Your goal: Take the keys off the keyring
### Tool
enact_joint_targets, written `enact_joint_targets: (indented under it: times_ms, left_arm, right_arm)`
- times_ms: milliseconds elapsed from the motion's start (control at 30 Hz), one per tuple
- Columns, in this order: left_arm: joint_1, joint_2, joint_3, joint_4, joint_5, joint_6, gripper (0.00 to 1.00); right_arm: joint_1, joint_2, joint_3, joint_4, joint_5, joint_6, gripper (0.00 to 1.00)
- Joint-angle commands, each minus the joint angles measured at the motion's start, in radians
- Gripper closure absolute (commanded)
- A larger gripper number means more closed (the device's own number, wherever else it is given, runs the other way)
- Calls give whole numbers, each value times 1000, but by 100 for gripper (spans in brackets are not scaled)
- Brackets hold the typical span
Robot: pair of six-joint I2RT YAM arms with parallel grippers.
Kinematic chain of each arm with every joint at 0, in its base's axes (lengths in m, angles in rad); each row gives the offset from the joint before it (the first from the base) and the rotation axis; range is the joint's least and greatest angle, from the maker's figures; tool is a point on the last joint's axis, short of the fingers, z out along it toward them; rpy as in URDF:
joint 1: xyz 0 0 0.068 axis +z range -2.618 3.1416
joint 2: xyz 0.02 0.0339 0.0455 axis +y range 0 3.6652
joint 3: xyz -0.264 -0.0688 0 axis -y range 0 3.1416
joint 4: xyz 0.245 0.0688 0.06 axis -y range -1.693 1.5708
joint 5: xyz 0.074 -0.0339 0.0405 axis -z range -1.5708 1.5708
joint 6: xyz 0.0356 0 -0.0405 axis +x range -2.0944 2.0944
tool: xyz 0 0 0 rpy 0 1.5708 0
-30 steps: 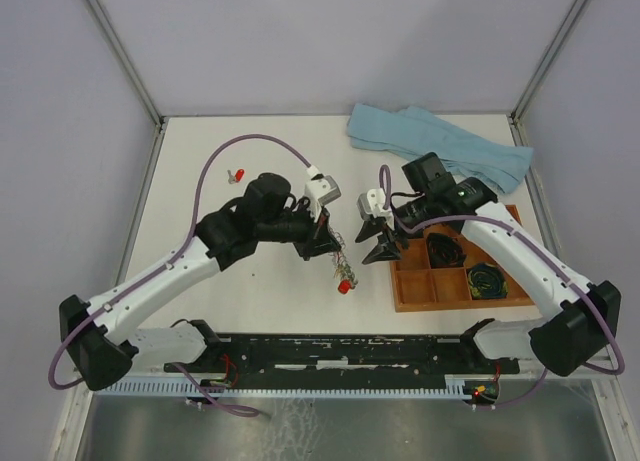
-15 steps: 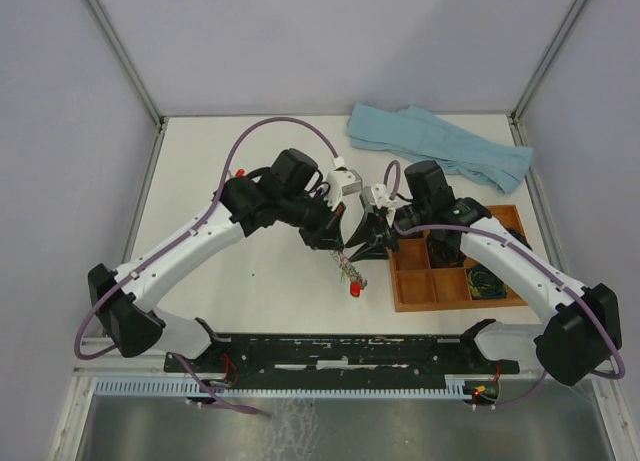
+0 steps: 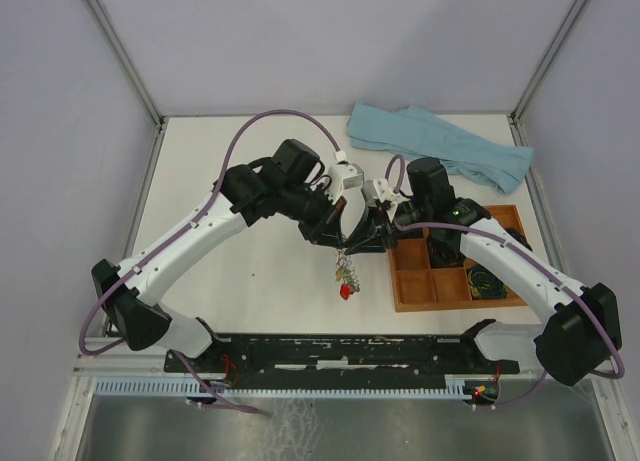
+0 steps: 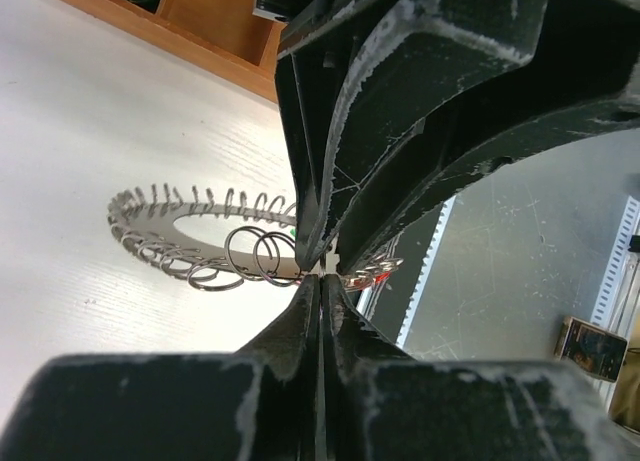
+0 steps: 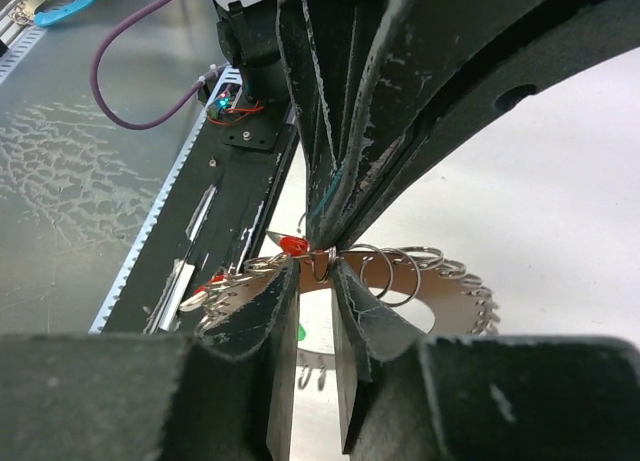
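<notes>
Silvery-grey metal keyring [image 3: 345,269], fringed with loops, hangs just left of the brown wooden compartment tray [image 3: 394,281]. The left gripper [image 4: 318,271] pinches its rim, and the right gripper [image 5: 315,271] (jaws narrowly parted) straddles one loop beside a red-headed key [image 5: 293,244].

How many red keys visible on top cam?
1: a red key hanging at the keyring's lower end, mid-table. Others may be hidden behind the arms or loops.

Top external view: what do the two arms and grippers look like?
The left arm and right arm have white links, black joints and a purple cable each. The left gripper and right gripper have black tapered fingers, scuffed pale at the edges.
</notes>
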Motion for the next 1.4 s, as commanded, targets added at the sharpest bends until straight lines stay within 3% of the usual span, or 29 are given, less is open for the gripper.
enact_joint_targets:
  times_ms: [0,100,233,400,533,733,867,1033,1133,1233,1367]
  left_arm:
    - [-17,11,43,-2,61,89,97]
    - [-17,15,43,-2,65,90,97]
    - [-19,19,46,-2,71,92,97]
    - [-17,4,33,37,70,72,96]
    - [-17,-59,-41,154,52,12,80]
    - [-17,-239,-263,436,-2,-123,61]
    - [-17,-412,-438,641,-88,-197,53]
    - [-16,-675,-753,979,-176,-257,51]
    - [-16,-785,-953,1204,-191,-300,53]
    - [-16,-835,-1098,1396,-193,-343,57]
    - [-17,-803,-1174,1570,-160,-370,61]
  right_arm:
    - [1,8,5,66,-53,93,77]
    - [0,14,6,76,-59,110,83]
    - [0,30,14,77,-74,133,99]
    - [1,39,19,81,-86,148,99]
    - [1,34,21,84,-101,155,99]
    - [0,33,19,91,-114,163,99]
    - [1,35,19,90,-122,160,99]
    - [1,41,27,34,-144,96,99]
    - [1,47,65,-120,-160,-54,99]
    - [1,54,102,-264,-163,-200,99]
    - [0,56,111,-306,-161,-256,99]
